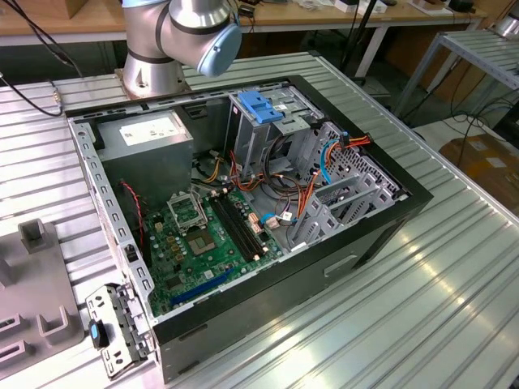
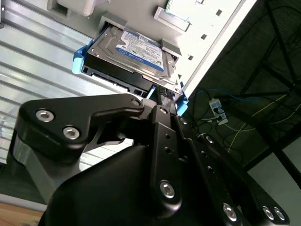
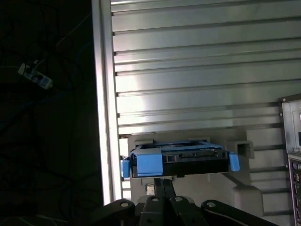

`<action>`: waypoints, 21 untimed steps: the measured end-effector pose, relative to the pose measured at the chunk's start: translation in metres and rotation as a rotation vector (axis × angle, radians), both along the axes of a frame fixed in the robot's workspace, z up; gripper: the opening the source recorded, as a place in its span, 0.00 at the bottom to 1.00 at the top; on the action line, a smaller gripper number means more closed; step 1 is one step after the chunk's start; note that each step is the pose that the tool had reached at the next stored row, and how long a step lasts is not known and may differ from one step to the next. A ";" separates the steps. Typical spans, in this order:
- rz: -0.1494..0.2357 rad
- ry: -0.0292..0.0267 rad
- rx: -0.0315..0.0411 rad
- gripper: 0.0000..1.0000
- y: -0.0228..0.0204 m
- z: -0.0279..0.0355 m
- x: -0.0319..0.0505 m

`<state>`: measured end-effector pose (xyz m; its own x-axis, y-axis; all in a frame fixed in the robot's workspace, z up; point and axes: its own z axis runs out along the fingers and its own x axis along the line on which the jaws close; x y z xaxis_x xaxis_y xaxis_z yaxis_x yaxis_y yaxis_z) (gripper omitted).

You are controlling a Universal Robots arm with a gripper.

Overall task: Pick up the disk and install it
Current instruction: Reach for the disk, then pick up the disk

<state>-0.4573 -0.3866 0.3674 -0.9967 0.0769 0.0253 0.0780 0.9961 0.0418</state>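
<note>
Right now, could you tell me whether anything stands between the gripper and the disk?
Nothing visible does. In the second wrist view the gripper reaches right up to the near edge of the disk, which lies in a grey holder.

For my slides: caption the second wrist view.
Tool close against the blue-railed disk, which sits in a grey holder.

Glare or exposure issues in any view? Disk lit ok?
Exterior view: glare streaks on the ribbed table, open computer case evenly lit. Second wrist view: pale plate behind the disk is blown out, disk label well lit. First wrist view: area past the table edge near black, bright patch on the slats, disk's front face in shadow.
</note>
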 end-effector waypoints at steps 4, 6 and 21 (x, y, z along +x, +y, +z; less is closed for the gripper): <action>0.000 0.0000 0.0000 0.11 0.0000 0.0000 -0.0005; 0.000 0.0000 0.0000 0.11 0.0000 0.0000 -0.0010; 0.026 -0.0001 0.0000 0.11 0.0000 0.0000 -0.0025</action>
<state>-0.4598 -0.3866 0.3674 -0.9984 0.0505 0.0252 0.0515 0.9978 0.0418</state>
